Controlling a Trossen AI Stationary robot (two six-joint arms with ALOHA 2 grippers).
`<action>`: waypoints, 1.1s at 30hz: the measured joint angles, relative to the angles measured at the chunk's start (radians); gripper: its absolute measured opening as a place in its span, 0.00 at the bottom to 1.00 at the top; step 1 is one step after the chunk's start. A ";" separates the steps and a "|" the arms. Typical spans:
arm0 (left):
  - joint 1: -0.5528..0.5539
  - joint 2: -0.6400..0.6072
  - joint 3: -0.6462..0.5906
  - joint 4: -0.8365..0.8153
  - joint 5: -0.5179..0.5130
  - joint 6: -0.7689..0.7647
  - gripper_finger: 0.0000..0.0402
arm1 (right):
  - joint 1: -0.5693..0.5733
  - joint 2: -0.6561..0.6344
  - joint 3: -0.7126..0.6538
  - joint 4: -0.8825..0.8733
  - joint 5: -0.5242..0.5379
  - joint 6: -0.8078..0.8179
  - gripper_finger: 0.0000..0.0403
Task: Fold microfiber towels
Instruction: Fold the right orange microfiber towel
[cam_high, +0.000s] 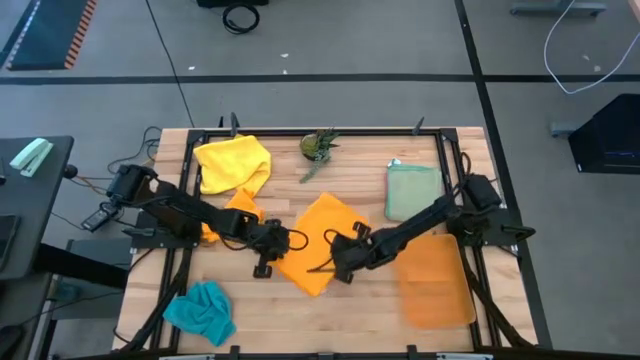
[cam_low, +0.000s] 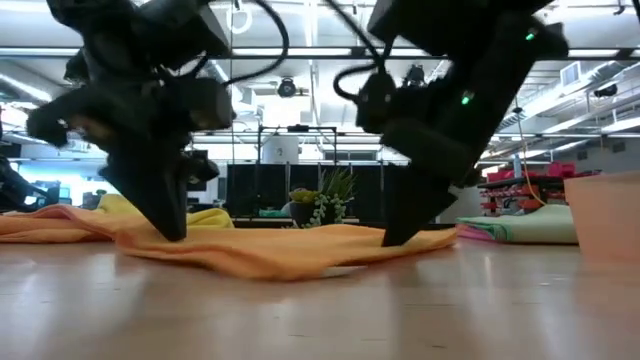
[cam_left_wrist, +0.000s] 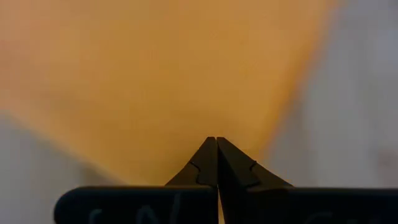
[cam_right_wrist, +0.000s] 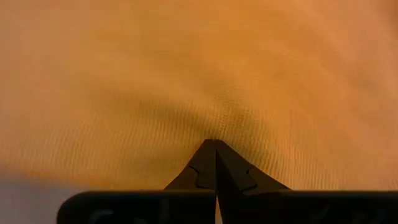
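**Pressing the orange towel flat before the fold**

Keep both tips low and level, so the cloth smooths without bunching. The orange towel (cam_high: 322, 243) lies mid-worktop (cam_high: 300, 320). The left end effector (cam_high: 268, 254), fingers together, presses its left edge; the right end effector (cam_high: 338, 262), also closed, bears on the cloth farther right.

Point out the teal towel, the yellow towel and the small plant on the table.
teal towel (cam_high: 201, 311), high view, middle of the crumpled cloth.
yellow towel (cam_high: 233, 162), high view, centre of the bunched cloth.
small plant (cam_high: 319, 146), high view, its leafy top.
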 joint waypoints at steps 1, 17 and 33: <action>-0.017 0.001 0.001 0.023 0.010 -0.020 0.01 | -0.019 -0.006 0.000 -0.019 0.005 -0.014 0.00; -0.095 0.009 0.064 0.176 -0.178 0.149 0.01 | -0.018 -0.318 -0.034 -0.060 -0.012 -0.082 0.00; -0.056 0.138 0.059 0.188 -0.050 -0.010 0.02 | 0.117 0.005 -0.027 0.173 -0.069 0.065 0.00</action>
